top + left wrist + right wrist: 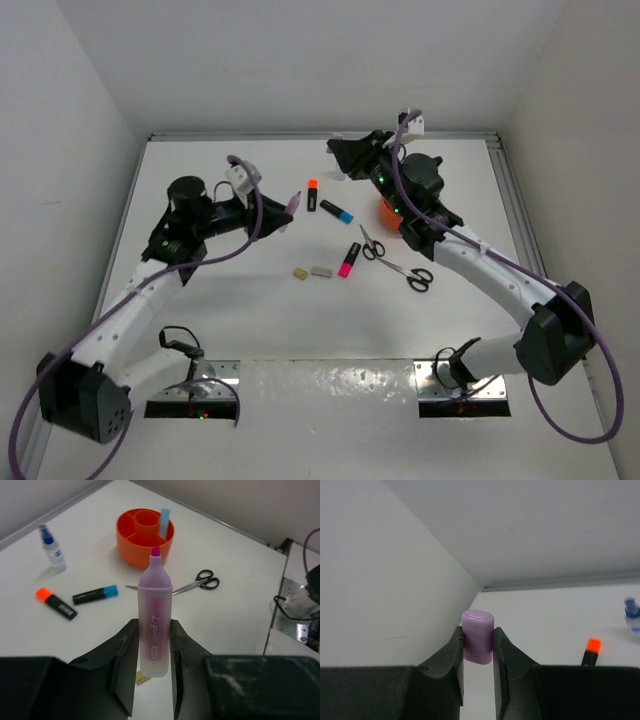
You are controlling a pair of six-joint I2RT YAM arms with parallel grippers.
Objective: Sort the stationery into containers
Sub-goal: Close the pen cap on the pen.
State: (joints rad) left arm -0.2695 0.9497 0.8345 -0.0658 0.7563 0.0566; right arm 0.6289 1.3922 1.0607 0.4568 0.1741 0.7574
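The left pincer [153, 628] is closed on the lilac marker [155, 587], its two fingers pressed against the lower barrel. The marker stands upright between them with its magenta tip bare and pointing away from the wrist, lifted clear of the bench [260, 325]. The right pincer [477, 632] is clamped on the lilac cap [477, 644], whose rounded end sticks out past the fingertips; it is held up towards the far wall, apart from the marker. In the top view the two pincers are near each other over the far half of the bench. The round orange tub [127, 542] sits behind the marker in the left wrist view, with a central cup and divided compartments. A pale blue piece [164, 521] stands upright in one outer compartment on the right side. The small blue-capped bottle [52, 550] stands to the left of the tub. An orange-capped black marker [56, 603] and a blue-capped black marker [95, 594] lie flat near each other, not touching. A pair of black-handled scissors [197, 582] lies in front of the tub, and smaller scissors [370, 243] lie just beside it. Nearer the arms lie a pink-capped marker [349, 259], a grey eraser [320, 270] and a beige eraser [300, 272].
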